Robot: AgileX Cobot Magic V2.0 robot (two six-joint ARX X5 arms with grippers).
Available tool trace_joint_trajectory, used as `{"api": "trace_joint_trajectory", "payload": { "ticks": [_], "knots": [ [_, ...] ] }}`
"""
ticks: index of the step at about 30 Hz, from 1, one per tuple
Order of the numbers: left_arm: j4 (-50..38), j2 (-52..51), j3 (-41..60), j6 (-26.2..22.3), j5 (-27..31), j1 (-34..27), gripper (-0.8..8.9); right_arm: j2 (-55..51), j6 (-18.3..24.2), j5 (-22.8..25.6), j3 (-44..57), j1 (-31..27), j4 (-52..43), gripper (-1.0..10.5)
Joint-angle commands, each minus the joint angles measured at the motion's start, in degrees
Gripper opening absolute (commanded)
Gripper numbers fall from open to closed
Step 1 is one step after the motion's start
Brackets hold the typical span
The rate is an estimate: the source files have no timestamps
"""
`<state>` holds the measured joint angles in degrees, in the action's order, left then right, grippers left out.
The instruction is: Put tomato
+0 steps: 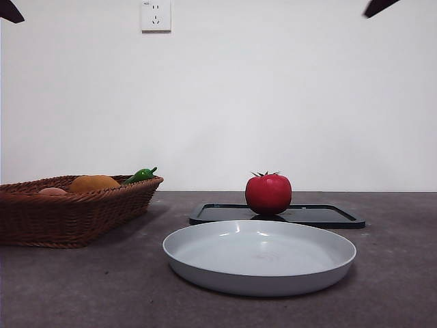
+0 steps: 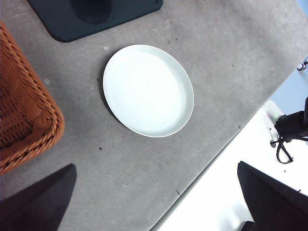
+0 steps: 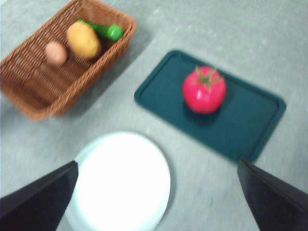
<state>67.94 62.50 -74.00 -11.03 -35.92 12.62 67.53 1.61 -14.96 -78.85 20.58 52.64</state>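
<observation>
A glossy red tomato (image 1: pixel 268 193) (image 3: pixel 204 90) with a green stem sits upright on a dark tray (image 1: pixel 321 216) (image 3: pixel 250 120) behind a white plate (image 1: pixel 259 256) (image 2: pixel 147 89) (image 3: pixel 120 180). The plate has nothing on it. Both arms hang high over the table and show only as black tips at the front view's top corners. My left gripper (image 2: pixel 156 202) is open above the table's near edge, near the plate. My right gripper (image 3: pixel 156 197) is open, high above plate and tray, with nothing between its jaws.
A wicker basket (image 1: pixel 75 212) (image 3: pixel 33 91) (image 2: pixel 24 120) stands at the left, holding an orange fruit (image 1: pixel 93 182) (image 3: pixel 83 39), a green pepper (image 1: pixel 141 175) (image 3: pixel 103 30) and a small pale round item (image 3: pixel 56 52). A wall socket (image 1: pixel 156 15) is on the back wall.
</observation>
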Motion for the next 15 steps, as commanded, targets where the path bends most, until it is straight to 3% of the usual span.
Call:
{"api": "trace_joint_trajectory", "payload": {
  "ticks": [1,9,15],
  "knots": [
    [-0.3,0.3,-1.3,-0.3,-0.2,0.2,5.28,-4.6,-0.8,-0.7,4.8,0.3,0.1,5.5],
    [-0.2,0.3,-1.3,-0.3,-0.2,0.2,5.28,-17.9,-1.8,-7.5,17.6,1.4,0.6,5.5],
    [-0.2,0.3,-1.3,-0.3,-0.2,0.2,5.28,-21.4,-1.8,-8.0,21.3,2.6,1.9,5.4]
  ]
}}
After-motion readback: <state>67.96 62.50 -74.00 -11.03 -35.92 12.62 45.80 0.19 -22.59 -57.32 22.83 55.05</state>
